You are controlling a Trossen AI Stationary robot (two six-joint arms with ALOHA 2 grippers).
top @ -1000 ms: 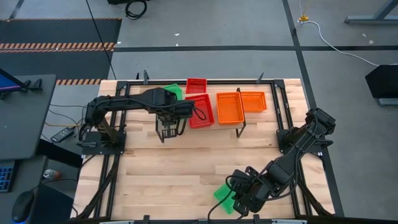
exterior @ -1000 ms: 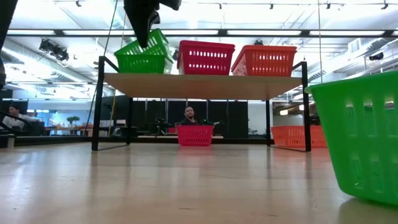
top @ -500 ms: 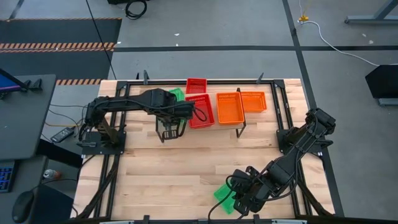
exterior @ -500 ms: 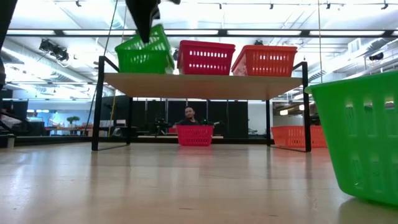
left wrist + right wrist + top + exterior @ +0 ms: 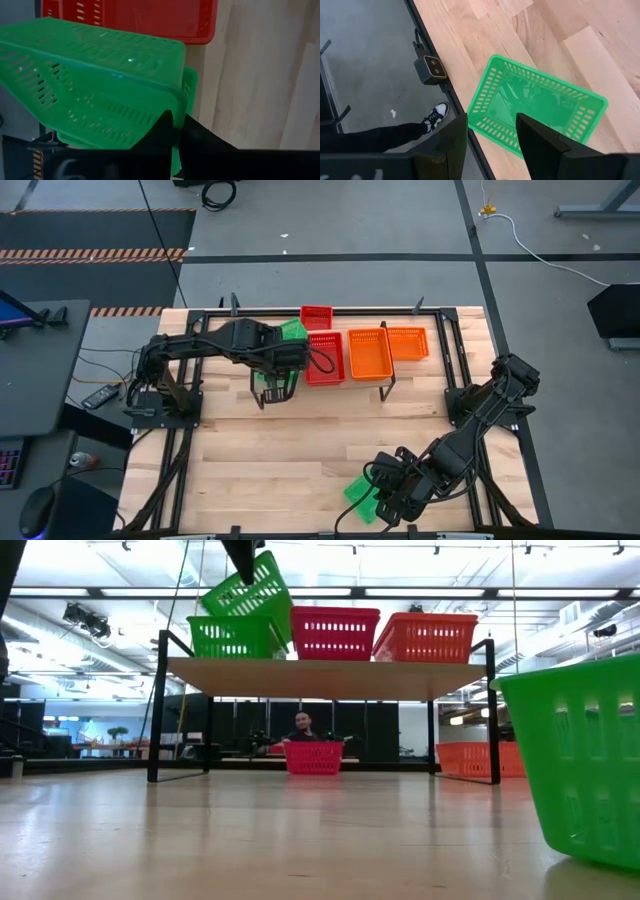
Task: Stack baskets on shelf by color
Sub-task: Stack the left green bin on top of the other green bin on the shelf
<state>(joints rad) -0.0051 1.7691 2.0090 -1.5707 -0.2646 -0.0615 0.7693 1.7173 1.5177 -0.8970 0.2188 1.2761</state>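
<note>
Bright, even light falls from ceiling strips behind my work. A small glare spot sits on the green basket (image 5: 100, 90) in my left pincer (its wall glossy). The near green basket (image 5: 575, 770) looms soft and blurred.

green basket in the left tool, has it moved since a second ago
Yes. In the low view the tilted green basket held by the left tool has risen from the shelf, now tilted more steeply, its lower end still down at the other green basket.
</note>
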